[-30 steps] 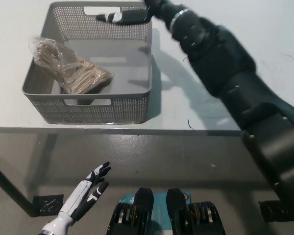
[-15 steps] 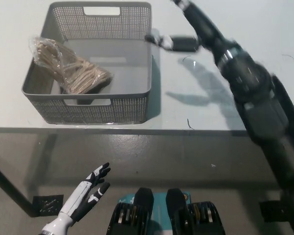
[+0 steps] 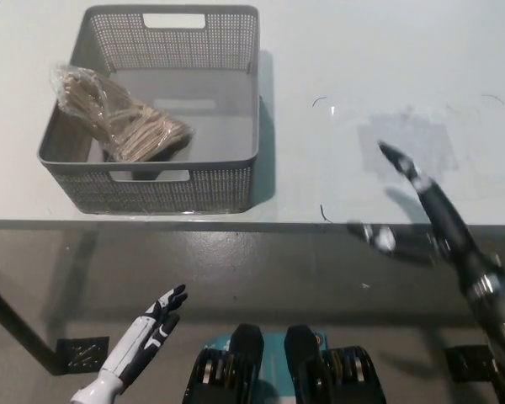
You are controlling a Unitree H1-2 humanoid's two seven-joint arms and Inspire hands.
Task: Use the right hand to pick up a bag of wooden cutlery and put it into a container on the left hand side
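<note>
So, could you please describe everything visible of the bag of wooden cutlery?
The bag of wooden cutlery is a clear, crinkled plastic bag holding pale tan wooden pieces. It lies slanted in the left part of the grey perforated basket, its upper end leaning on the left wall near the rim, its lower end on the floor. Nothing else touches it.

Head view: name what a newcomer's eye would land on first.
The grey basket on the left of the white table, with the bag of wooden cutlery lying against its left wall. Next, the black right hand, open and empty, at the table's front edge on the right; the white left hand rests low at the left.
</note>
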